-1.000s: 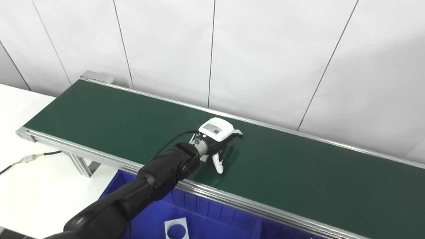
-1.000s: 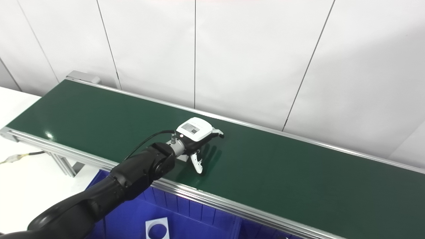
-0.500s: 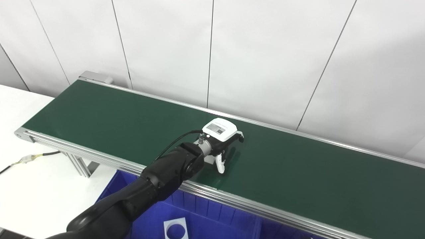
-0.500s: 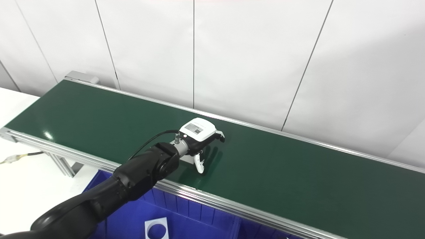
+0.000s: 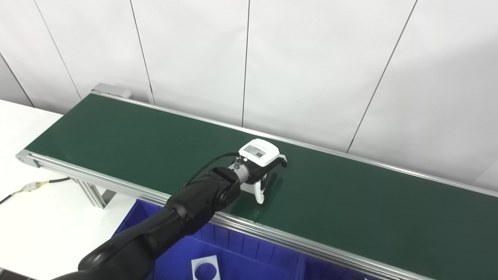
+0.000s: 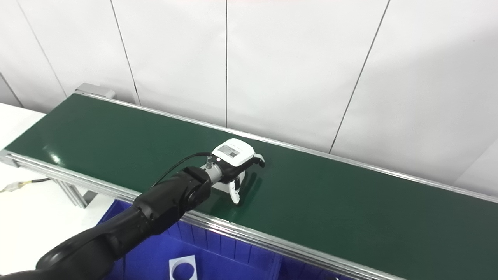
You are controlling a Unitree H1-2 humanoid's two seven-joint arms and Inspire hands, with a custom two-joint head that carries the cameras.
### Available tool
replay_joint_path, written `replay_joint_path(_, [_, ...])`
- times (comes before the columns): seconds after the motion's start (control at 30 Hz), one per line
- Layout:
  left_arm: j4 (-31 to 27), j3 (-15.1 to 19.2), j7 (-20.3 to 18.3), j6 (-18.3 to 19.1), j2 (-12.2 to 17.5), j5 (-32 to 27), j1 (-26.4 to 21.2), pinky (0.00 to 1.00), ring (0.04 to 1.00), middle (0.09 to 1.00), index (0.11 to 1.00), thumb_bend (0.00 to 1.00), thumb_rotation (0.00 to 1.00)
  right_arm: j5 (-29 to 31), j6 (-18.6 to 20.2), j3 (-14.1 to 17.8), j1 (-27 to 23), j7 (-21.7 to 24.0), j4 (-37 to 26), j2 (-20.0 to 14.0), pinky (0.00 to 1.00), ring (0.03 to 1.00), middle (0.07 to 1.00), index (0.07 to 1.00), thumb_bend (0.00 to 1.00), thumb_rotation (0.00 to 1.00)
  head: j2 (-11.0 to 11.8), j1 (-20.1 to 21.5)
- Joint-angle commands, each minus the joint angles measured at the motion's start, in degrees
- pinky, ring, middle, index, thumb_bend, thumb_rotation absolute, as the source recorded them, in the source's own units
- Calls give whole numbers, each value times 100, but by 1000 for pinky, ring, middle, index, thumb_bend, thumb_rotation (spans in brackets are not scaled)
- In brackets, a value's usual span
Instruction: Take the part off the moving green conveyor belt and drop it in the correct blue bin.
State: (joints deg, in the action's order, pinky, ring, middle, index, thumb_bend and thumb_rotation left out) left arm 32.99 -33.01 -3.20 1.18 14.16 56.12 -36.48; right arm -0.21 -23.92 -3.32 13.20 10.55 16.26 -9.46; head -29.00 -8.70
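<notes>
The green conveyor belt (image 5: pixel 350 202) runs from far left to near right. I see a pale flat part on it under my left hand in both views. My left hand (image 5: pixel 260 165), with a white back plate, reaches over the belt's near half at its middle. Its fingers (image 5: pixel 281 161) curl forward and its thumb (image 5: pixel 259 194) points down to the belt surface, apart from the fingers. I see nothing held in it; the space under the palm is partly hidden. A blue bin (image 5: pixel 249 249) stands below the belt's near rail. My right hand is not in view.
The bin holds a white label with a round hole shape (image 5: pixel 205 267) and has a divider wall. A white table (image 5: pixel 35 217) with a cable (image 5: pixel 35 184) lies at the left. White wall panels stand behind the belt. An aluminium rail (image 5: pixel 295 243) edges the belt.
My left hand has shifted slightly to the right along the belt, its fingers and thumb curling further closed. Nothing else has changed.
</notes>
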Motion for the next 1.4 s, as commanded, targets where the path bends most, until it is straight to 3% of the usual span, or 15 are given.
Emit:
replay_joint_path(0.0, [10, 7, 68, 105, 221, 124, -260, 622, 728, 798, 775, 1000, 79, 37, -300, 9, 3, 10, -168, -18, 690, 794, 908, 843, 1000, 384, -8, 4])
replay_joint_path(0.13, [64, -50, 130, 145, 210, 168, -261, 661, 750, 808, 782, 1000, 75, 24, -300, 4, 9, -8, -169, -21, 687, 790, 906, 844, 1000, 393, -18, 12])
replay_joint_path(0.2, [129, -30, 301, 94, 187, 127, -244, 626, 696, 780, 763, 955, 15, 25, -300, 3, 15, -6, -172, -23, 687, 791, 906, 844, 1000, 392, -38, 26])
replay_joint_path(0.27, [252, 41, 586, 13, 137, 26, -221, 486, 573, 693, 702, 762, 3, 15, -300, -10, 24, -8, -189, -33, 689, 794, 910, 847, 1000, 393, -47, 34])
replay_joint_path(0.3, [321, 63, 714, -34, 119, -12, -220, 377, 486, 611, 643, 556, 0, 1, -300, -21, 29, -19, -200, -40, 690, 795, 910, 850, 1000, 396, -47, 34])
replay_joint_path(0.4, [471, 61, 933, -69, 99, -49, -238, 321, 437, 546, 563, 482, 0, -7, -300, -34, 46, -38, -230, -40, 692, 795, 909, 849, 1000, 401, -58, 54])
replay_joint_path(0.6, [609, 18, 1277, -122, 111, -17, -269, 320, 438, 497, 521, 472, 0, 40, -300, -35, 53, -9, -232, -28, 693, 795, 912, 852, 1000, 394, -59, 55])
replay_joint_path(1.07, [275, 0, 1190, 30, 159, 95, -269, 312, 434, 508, 528, 472, 0, -11, -300, -66, 50, -83, -236, -42, 689, 793, 911, 854, 1000, 399, -64, 66])
replay_joint_path(1.2, [-382, 83, 756, 285, 193, 76, -181, 317, 441, 509, 526, 473, 0, 17, -300, -58, 37, -47, -221, -34, 692, 795, 912, 850, 1000, 394, -64, 66])
replay_joint_path(1.37, [-1552, 263, -62, 640, 242, -19, -50, 290, 415, 506, 547, 468, 0, -8, -300, -70, 23, -90, -207, -19, 688, 792, 910, 845, 1000, 396, -102, 30])
